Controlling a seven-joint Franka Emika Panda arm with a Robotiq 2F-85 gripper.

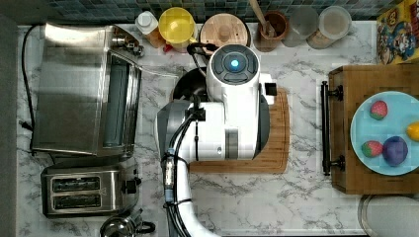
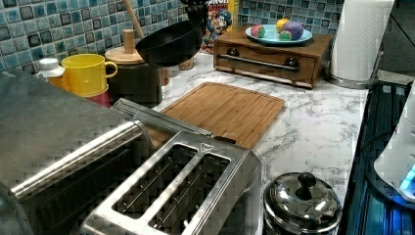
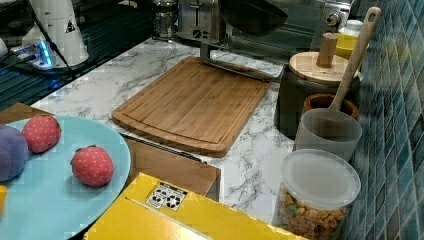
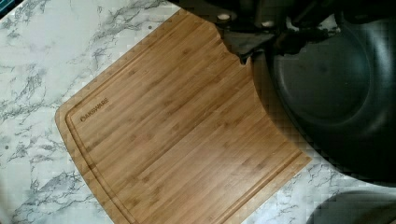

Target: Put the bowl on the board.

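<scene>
Bowl (image 2: 171, 43): in the air, tilted, above the board's (image 2: 225, 110) far edge.
Hand (image 4: 261, 35): pinching the bowl's rim, bowl hanging beneath it.

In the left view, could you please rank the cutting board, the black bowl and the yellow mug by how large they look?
1. cutting board
2. bowl
3. yellow mug

The mug sits back by the tiled wall and looks smallest.

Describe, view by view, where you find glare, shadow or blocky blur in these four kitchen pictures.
Top view: the white arm hides most of the board. Left view: the toaster looks blocky, and highlights glint on the steel lid. Right view: the plate and its fruit sit close and soft. Wrist view: the bowl is dark with faint sheen.
</scene>
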